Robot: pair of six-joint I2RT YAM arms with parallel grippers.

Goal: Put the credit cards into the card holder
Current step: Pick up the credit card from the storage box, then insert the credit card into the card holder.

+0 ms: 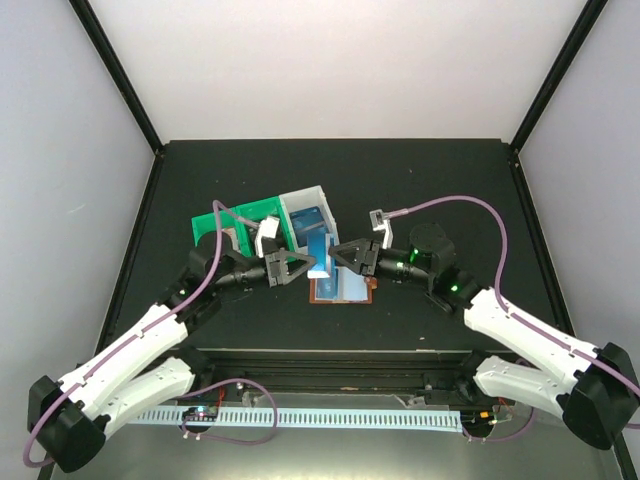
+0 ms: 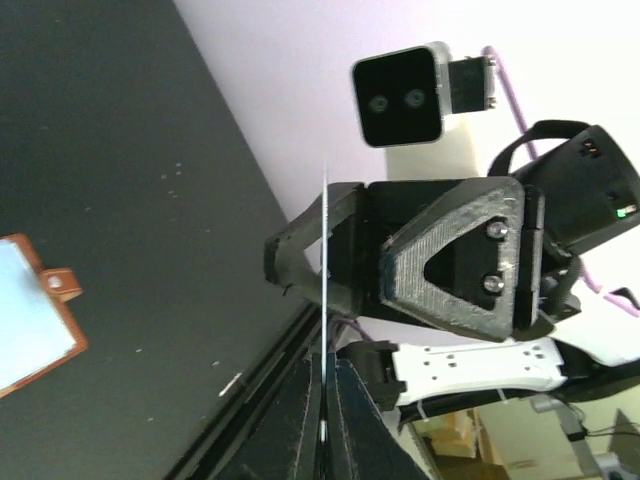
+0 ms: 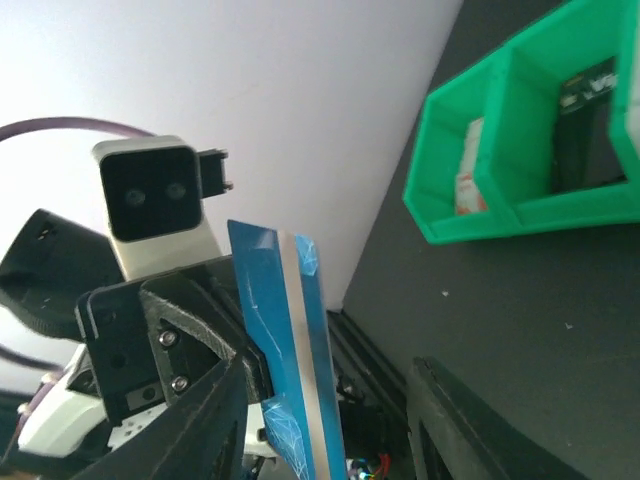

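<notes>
Far left on the dark table [image 1: 450,180] sits the green bin [image 1: 232,226], and the right wrist view looks into its compartments: a red-and-white card [image 3: 468,185] lies flat in one and a black card [image 3: 582,108] in the next. Moving in, here's the left gripper [image 1: 312,266], reaching over from its side with its jaws pressed together on a blue card [image 1: 320,250]. Its own camera catches that card edge-on, a thin pale line rising straight out from between the closed fingers. Right behind it, touching the green bin, is the white bin [image 1: 322,192] with more blue cards [image 1: 312,222] lying inside. So the card is up in the air, standing on edge over the middle of the table, with its silver stripe showing plainly in the right wrist view. Just under it, on the near side, the card holder [image 1: 343,288] lies open and flat, its reddish-brown border around a pale bluish pocket face, and its snap tab [image 2: 62,285] sticks out from one edge. And on the right, the right gripper [image 1: 338,255] faces the left one nose to nose. Its jaws stand apart, one finger close beside the card's face, the other well clear of it, so the pinch on this card belongs to the left side alone.
</notes>
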